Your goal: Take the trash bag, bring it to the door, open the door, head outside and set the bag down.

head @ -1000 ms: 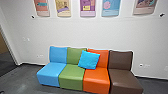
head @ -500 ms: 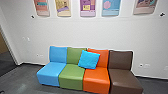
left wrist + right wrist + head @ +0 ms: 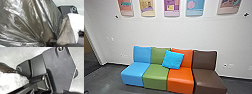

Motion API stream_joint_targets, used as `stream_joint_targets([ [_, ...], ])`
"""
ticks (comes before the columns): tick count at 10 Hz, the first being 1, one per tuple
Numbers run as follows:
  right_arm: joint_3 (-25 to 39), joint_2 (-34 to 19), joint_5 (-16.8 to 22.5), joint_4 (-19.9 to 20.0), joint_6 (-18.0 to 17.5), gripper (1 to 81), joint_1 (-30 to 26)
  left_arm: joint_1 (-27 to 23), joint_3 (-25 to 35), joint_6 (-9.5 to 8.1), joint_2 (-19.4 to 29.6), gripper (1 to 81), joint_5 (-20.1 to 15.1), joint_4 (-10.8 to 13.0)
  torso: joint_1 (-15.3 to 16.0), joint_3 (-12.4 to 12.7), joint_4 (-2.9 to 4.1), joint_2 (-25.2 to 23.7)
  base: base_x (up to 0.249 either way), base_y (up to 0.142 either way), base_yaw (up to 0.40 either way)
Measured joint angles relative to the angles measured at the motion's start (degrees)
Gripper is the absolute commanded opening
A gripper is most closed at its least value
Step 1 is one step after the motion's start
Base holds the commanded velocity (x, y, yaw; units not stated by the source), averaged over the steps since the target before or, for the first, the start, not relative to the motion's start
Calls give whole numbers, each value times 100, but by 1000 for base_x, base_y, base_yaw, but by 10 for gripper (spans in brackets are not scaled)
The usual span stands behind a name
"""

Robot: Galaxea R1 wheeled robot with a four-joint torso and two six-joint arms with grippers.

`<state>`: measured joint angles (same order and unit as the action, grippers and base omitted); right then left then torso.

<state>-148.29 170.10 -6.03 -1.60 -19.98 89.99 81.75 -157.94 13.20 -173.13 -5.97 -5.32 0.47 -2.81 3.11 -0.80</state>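
Evidently, the trash bag (image 3: 28, 21) was being carried, its dark plastic drawn into tight pleats at the left gripper (image 3: 50, 41), which was judged to be clamped on the gathered film. The state of the right gripper could not be told. A white, crinkled mass (image 3: 76, 23) lay just beside the dark plastic; whether it belonged to the bag could not be established.

Principal risk: tearing. The load appeared to hang on a few narrow folds, and a jolt in driving could have split them or worked the film loose. Second risk: snagging. The bag sat close by a corner of the robot's base plate (image 3: 66, 11), where the raised fitting might have caught slack plastic during a turn.

Ahead, a sofa (image 3: 155, 77) stood along the wall (image 3: 184, 32), a blue cushion (image 3: 173, 59) tilted against its backrests. A turn made too close to the sofa's front edge, or its blue-end corner, could have brushed the bag. The framed opening (image 3: 94, 47) lay to the left, past that corner; a wide swing there might have scraped the bag on the frame. Whether it was the required exit was not determined.
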Motion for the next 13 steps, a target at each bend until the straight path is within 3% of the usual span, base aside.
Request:
stream_joint_targets([
  [13, 0, 0, 0, 0, 2, 811, 0, 0, -2, 24, 11, 10, -20, 0, 0, 0, 0, 0, 0, 0, -28],
])
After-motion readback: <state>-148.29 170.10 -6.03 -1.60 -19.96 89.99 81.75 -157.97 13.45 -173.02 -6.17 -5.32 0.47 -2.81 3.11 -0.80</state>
